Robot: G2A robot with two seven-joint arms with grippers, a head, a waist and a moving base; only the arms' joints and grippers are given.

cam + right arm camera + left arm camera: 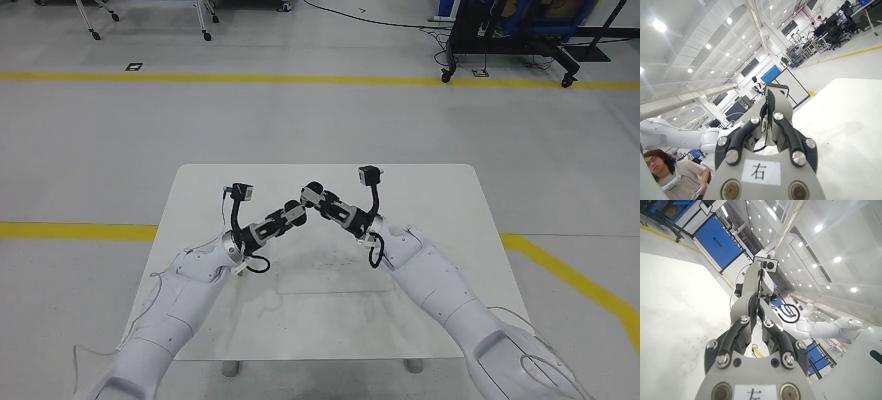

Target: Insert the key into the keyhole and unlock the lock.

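Note:
Both arms are raised over the middle of the white table, with their tips almost meeting. My left gripper points up and toward the right arm. In the left wrist view the left gripper is shut, its ribbed pads pressed together. My right gripper faces it from the other side. In the right wrist view the right gripper is also shut, its dark pads closed flat. Each wrist view shows the other arm's wrist camera just beyond the fingertips.
The tabletop has faint scuff marks near its middle and rounded corners. A grey floor with yellow lines surrounds the table. Wheeled racks stand far behind it.

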